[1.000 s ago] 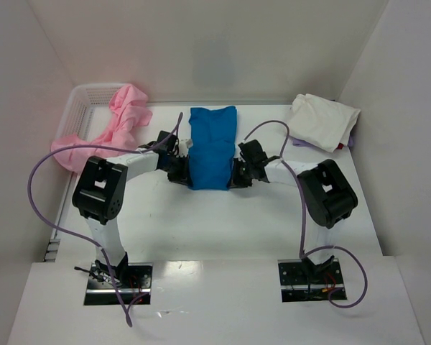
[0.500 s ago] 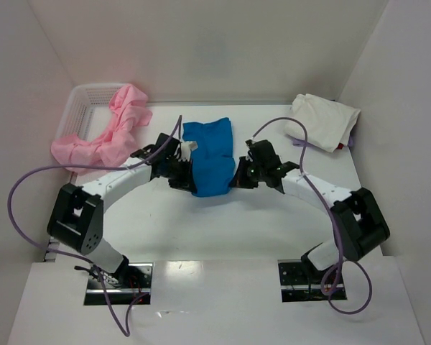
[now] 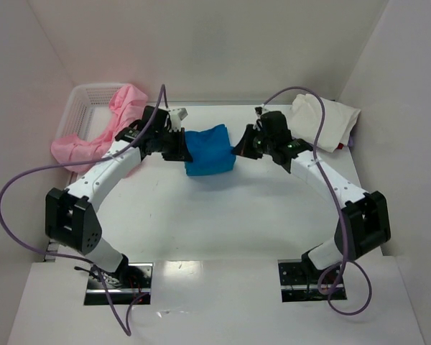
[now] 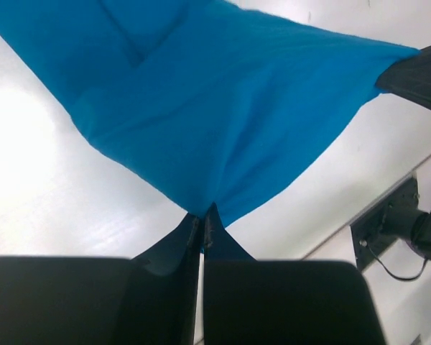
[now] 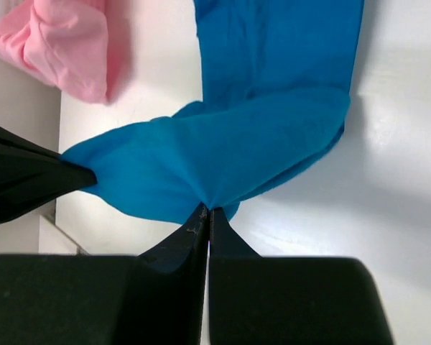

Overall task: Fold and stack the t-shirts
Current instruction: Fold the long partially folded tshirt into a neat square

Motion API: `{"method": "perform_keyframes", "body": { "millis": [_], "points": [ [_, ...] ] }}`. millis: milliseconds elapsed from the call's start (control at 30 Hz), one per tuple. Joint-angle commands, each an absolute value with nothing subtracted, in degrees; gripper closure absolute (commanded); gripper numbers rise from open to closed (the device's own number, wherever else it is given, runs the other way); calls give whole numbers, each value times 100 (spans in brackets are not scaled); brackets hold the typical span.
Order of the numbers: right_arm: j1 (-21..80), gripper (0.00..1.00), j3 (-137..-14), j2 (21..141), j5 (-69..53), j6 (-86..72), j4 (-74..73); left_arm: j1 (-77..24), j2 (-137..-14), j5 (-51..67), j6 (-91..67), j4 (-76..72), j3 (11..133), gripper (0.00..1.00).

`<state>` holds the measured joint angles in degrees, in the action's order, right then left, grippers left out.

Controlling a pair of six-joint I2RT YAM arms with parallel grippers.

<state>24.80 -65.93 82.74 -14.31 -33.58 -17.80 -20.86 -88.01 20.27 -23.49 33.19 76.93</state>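
Note:
The bright blue t-shirt [image 3: 208, 149] is folded over itself at the table's middle back, its near edge lifted and stretched between both grippers. My left gripper [image 3: 179, 146] is shut on its left corner; in the left wrist view the cloth [image 4: 223, 108] fans out from the closed gripper [image 4: 202, 215]. My right gripper [image 3: 240, 146] is shut on its right corner; the right wrist view shows the cloth [image 5: 223, 158] pinched in the gripper [image 5: 207, 212]. A pale pink t-shirt [image 3: 104, 133] hangs crumpled over the basket. A cream-white t-shirt [image 3: 323, 121] lies folded at the back right.
The white lattice basket [image 3: 86, 97] stands at the back left corner. White walls close in the table on the left, back and right. Purple cables loop off both arms. The pink cloth also shows in the right wrist view [image 5: 57, 43].
Both grippers have carried the blue shirt's near edge up and toward the back, folding the shirt in half. Both arms have stretched out farther over the table.

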Motion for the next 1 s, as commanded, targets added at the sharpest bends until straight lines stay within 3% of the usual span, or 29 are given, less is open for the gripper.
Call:
{"method": "perform_keyframes", "body": {
  "millis": [0,667,867,900,967],
  "points": [
    [2338,100,-7074,8744,-1467,-3138,-1583,-1898,-9244,2047,-2127,3446,8155,100],
    [1881,100,-11020,12637,-1854,-2795,-2100,-835,-12049,2883,-1916,3287,10492,100],
    [1881,100,-12084,13534,-1854,-2689,-2346,-572,-12892,2936,-1916,3287,11310,85],
    [1829,100,-12329,13631,-1854,-2629,-2408,-571,-12981,2936,-1864,3287,11442,68],
    [1828,91,-12611,13911,-1854,-2628,-2487,-519,-13113,2936,-1811,3340,11820,57]
  ]
}}
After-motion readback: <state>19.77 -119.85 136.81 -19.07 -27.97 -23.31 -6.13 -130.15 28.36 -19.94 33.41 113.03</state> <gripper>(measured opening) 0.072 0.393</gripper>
